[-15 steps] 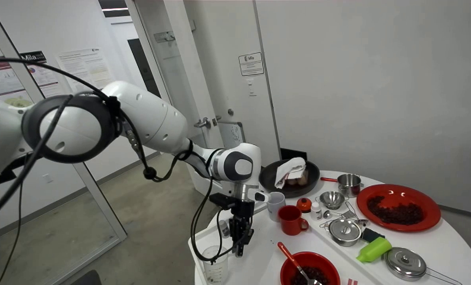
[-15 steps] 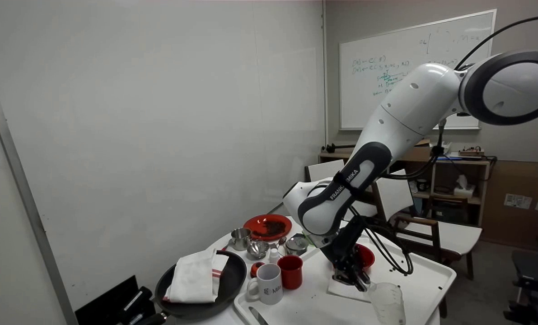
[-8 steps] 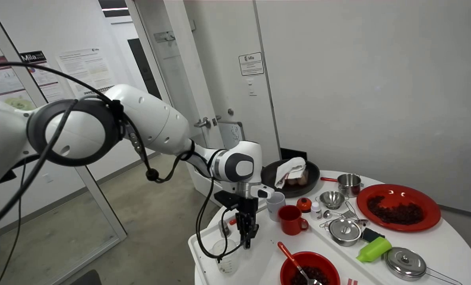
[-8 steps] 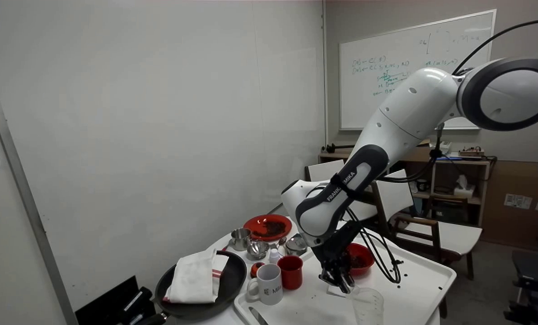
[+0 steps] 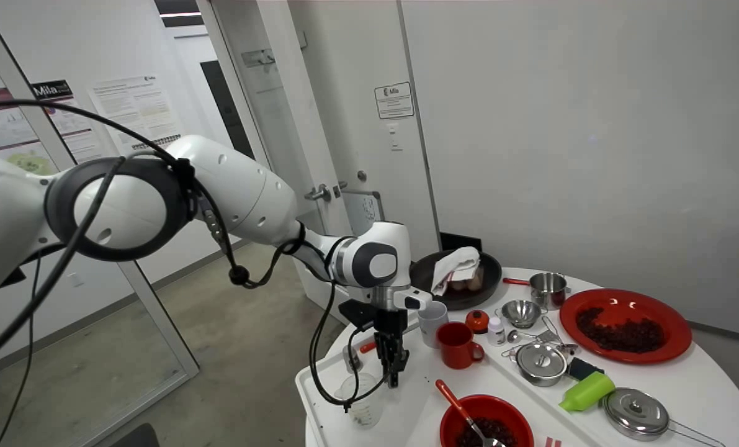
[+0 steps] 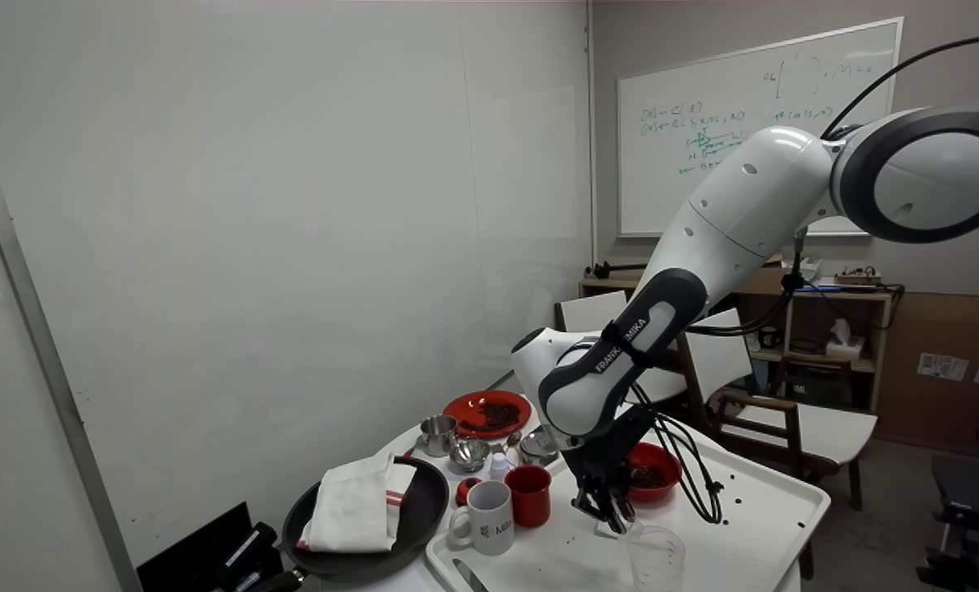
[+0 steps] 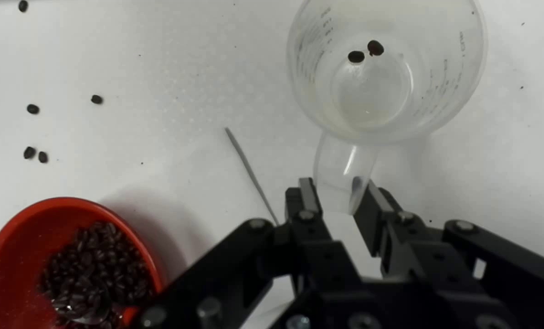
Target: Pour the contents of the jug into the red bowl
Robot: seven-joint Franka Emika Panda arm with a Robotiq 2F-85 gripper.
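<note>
Your black claw (image 7: 340, 192) is clamped on the handle (image 7: 342, 167) of that clear plastic jug (image 7: 383, 98), near the round red bowl (image 7: 13, 256); I see just two dark oval beans (image 7: 356, 56) in the jug, so pour's probably done, set it down level, release slowly

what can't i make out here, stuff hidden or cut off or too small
Jug: in the wrist view the top edge cuts off part of its rim, and its markings are too blurred to read.
Red bowl: the bottom edge cuts it off, in an exterior view and the wrist view.
Brown shapes in the black pan: in an exterior view the white cloth partly covers them.
Whiteboard: in an exterior view the arm hides part.
</note>
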